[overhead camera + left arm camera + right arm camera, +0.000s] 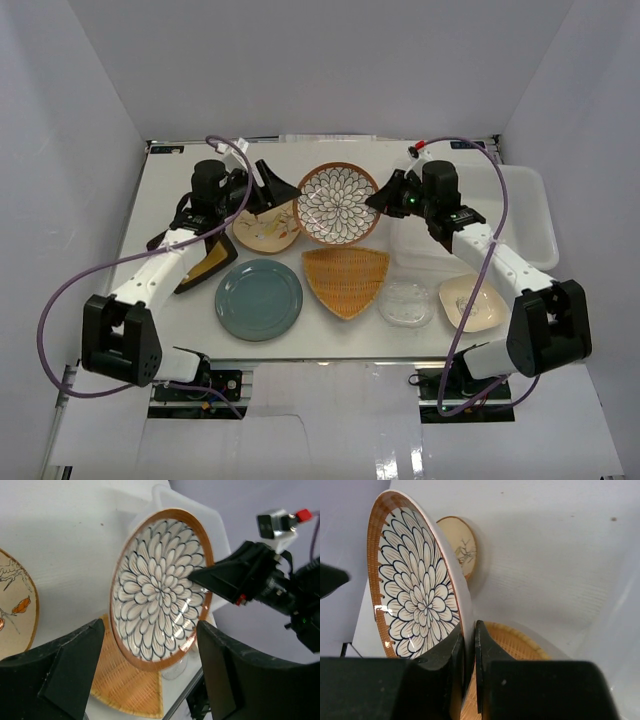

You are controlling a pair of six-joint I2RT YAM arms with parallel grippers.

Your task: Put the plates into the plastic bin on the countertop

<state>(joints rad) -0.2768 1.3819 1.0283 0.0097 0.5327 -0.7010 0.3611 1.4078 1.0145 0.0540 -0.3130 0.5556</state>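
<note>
My right gripper (383, 197) is shut on the right rim of the brown-rimmed petal-patterned plate (338, 203) and holds it tilted up off the countertop (180, 180); the rim sits between the closed jaws in the right wrist view (415, 595). My left gripper (278, 190) is open and empty, just left of that plate (160, 587), above the beige floral plate (265, 228). The teal plate (259, 298), orange woven triangular plate (345, 278), clear plate (406, 303), cream squarish plate (470, 302) and amber square plate (210, 262) lie on the countertop. The plastic bin (525, 215) stands at the right.
The amber plate lies partly under my left arm. The right arm's forearm crosses over the bin's near edge. White walls enclose the countertop on the left, back and right. The metal edging runs along the front.
</note>
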